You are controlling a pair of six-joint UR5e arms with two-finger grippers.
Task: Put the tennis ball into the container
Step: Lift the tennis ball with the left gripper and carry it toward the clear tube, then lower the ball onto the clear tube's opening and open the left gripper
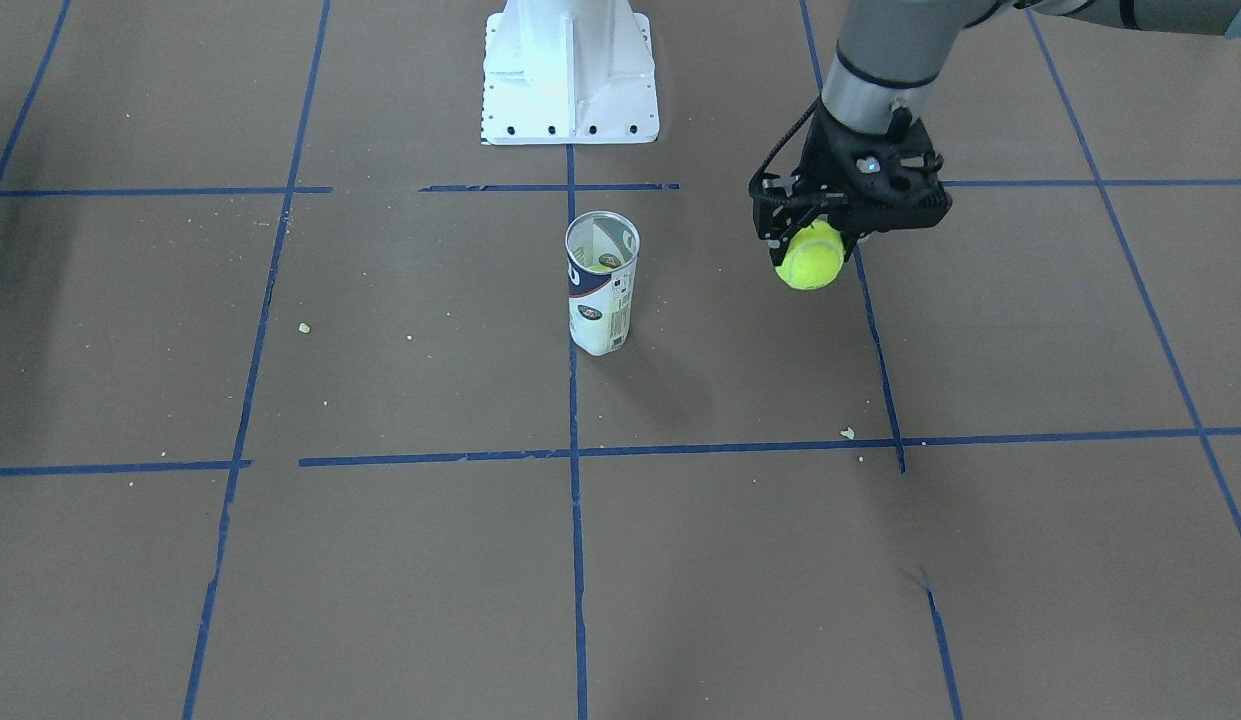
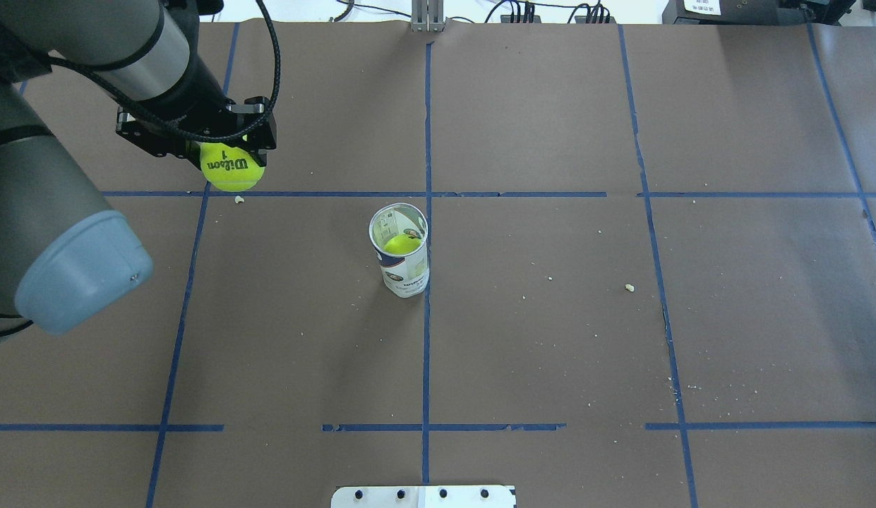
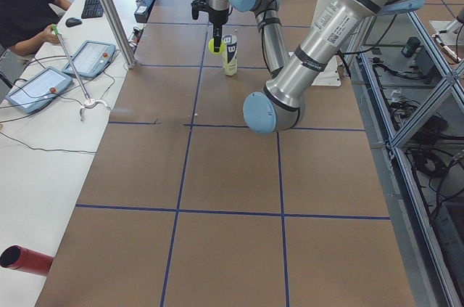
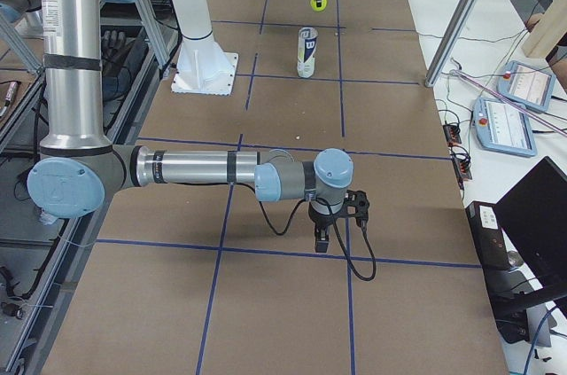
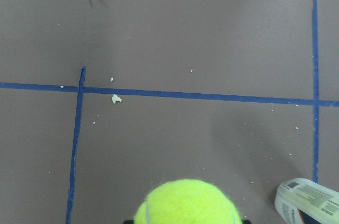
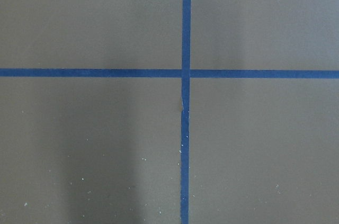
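Left hand [image 2: 229,156] is clamped on the tennis ball [image 2: 233,173], fingers on either side, lettering and numeral facing the overhead camera. The ball looks clear of the table [image 2: 550,339]; the left wrist view shows the surface well below it.

The tennis-ball can [image 2: 404,264] stands upright near the table centre, mouth open, well apart from the held ball and to my right of it. A second ball [image 2: 401,244] already sits in its bottom.

Right hand [image 4: 330,231] hangs low over the table, far from the work. I cannot tell whether its fingers are apart or together.

Step in hand, as I judge it: carry. The grasp is made, the placing not yet begun.

Next move calls for:
- travelling across to the can with the ball above rim height;
- centring closely on the mouth, since the ball is about as wide as the can;
- releasing only once centred. Nothing holds the can, so a clipped rim could tip it.
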